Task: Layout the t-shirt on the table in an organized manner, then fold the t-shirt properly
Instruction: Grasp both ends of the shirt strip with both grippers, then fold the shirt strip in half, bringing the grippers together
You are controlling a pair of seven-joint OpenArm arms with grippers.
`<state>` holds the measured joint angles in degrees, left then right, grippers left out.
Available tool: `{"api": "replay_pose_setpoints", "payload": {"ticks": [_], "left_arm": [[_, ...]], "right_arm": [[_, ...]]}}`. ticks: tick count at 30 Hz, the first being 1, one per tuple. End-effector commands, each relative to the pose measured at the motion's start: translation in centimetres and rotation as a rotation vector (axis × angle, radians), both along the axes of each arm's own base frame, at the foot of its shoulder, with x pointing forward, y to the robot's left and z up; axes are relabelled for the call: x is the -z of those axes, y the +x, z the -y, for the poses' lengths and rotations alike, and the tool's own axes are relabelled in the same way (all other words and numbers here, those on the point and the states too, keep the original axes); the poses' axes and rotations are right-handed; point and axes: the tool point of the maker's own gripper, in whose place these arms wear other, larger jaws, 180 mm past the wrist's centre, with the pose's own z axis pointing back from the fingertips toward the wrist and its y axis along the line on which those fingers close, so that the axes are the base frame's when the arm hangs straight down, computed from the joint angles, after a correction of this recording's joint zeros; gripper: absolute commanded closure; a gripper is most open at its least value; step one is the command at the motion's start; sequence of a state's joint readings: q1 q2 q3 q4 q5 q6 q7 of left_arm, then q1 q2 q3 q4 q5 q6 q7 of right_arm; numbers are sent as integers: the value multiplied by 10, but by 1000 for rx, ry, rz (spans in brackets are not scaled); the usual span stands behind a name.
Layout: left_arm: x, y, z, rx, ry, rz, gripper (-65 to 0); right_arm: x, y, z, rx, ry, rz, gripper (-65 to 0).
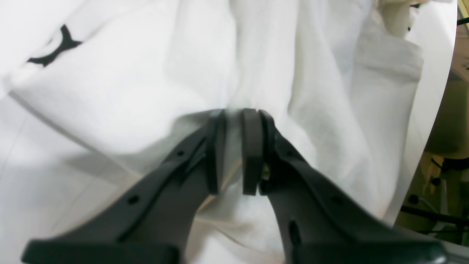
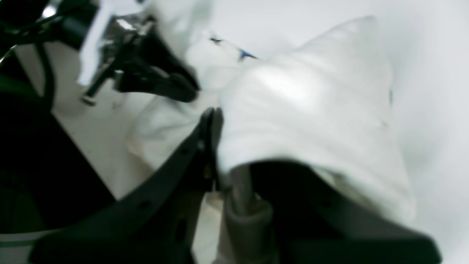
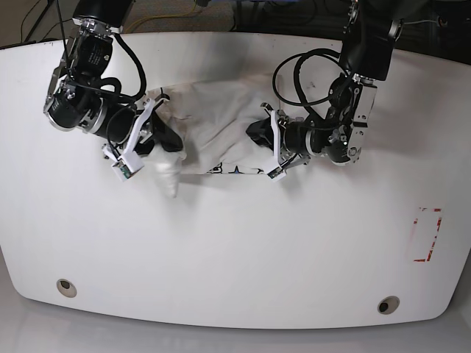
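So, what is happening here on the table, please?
Two robot arms are handling a white t-shirt on the table. The left gripper has its jaws shut on a fold of the cloth at one side, and the right gripper grips the other side, with cloth draped over it. The shirt is mostly flat between them, already partly folded, and the right gripper is lifting its end to fold it further.

shirt [image 3: 213,132]: soft matt white cloth, creased | desk [image 3: 235,243]: smooth glossy white | left pincer [image 1: 234,152]: matt black plastic, dull pads
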<state>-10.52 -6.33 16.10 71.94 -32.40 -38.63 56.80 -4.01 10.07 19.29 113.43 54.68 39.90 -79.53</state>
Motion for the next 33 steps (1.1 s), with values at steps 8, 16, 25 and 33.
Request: {"api": "replay_pose_setpoints", "payload": {"ticks": [8,16,25,33], "left_arm": [[19,-8,-20,20,143,-37,-79],[19,-8,-20,19,143,-37,-79],[19,-8,-20,19,143,-37,-79],[18,-7,-21,17,142,-37,-79]], "right_arm": [[-16,5,-30,-66,65,60,-11],[-5,5,-40,-70,21,36,-13],[-4,0,-59,-122,35,30,-14],[-4,-3,-66,-143,40,28,-265]]}}
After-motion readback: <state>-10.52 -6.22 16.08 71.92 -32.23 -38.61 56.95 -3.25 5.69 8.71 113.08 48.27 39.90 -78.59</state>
